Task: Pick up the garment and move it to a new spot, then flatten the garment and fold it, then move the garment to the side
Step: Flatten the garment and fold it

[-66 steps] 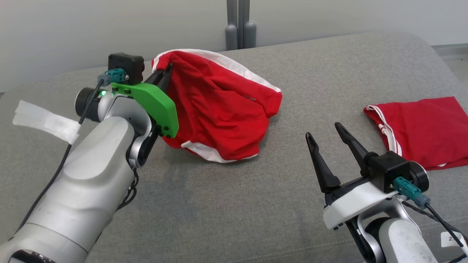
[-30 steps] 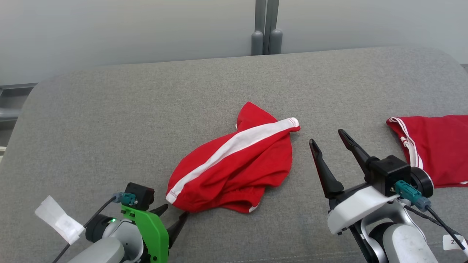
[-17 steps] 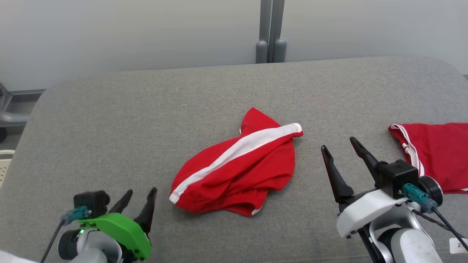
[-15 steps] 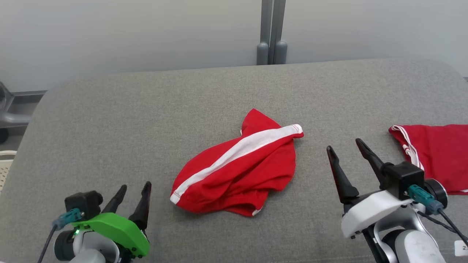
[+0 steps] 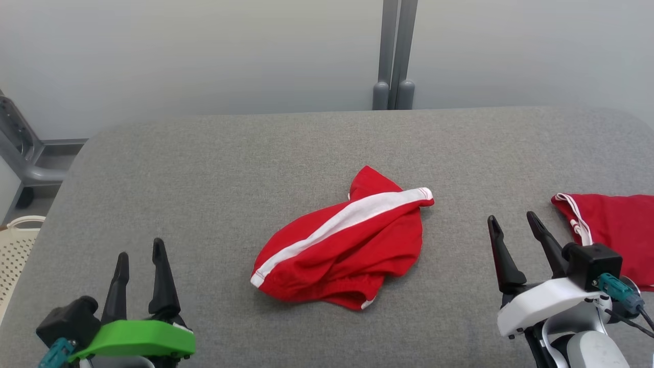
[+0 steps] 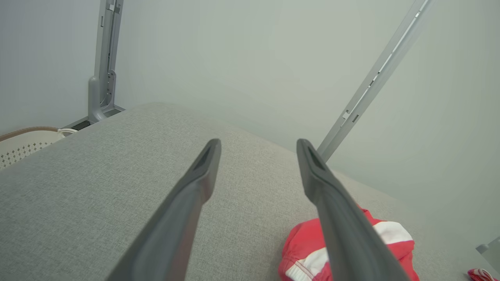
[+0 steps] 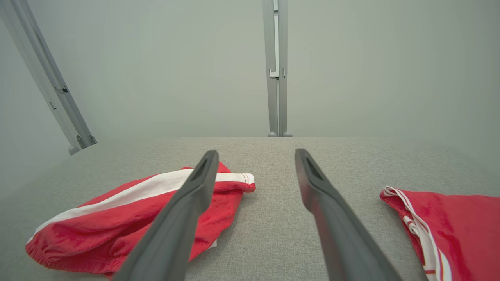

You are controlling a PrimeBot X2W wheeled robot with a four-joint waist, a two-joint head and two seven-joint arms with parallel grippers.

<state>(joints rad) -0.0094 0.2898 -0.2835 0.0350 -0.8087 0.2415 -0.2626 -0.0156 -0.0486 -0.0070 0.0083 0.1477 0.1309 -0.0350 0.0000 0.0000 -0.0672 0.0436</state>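
Red garment [image 5: 347, 245], shorts with a white side stripe, lies crumpled mid-counter [image 5: 204, 168], bunched and partly doubled over itself. Nothing is holding it.

Left tool [image 5: 140, 247]: fingers parted by a moderate gap, empty, low at the near-left and well apart from the cloth. Right tool [image 5: 512, 216]: same gap, empty, near-right, between the garment and a second red piece [image 5: 613, 230] lying flat at the right edge.

Step, my read: the move to a new spot looks done and flattening is up next. No fold yet.

Next move needs:
- two grasp points at opposite ends. Candidates are the stripe end at the near-left and the hem tip at the far-right
- one tool per end, pull apart along the stripe, then lay it down
- pinch one layer only. The layers are stacked, and I can't tell which edge belongs to which leg

Room:
- bare grey fabric to the left, behind and in front of the garment, plenty for spreading
- the right side is tighter, since the second red piece sits just beside the right tool. Spread leftward to avoid snagging it
- counter corners are rounded, with a basket [image 5: 15, 245] off the left edge. Keep the cloth inboard.
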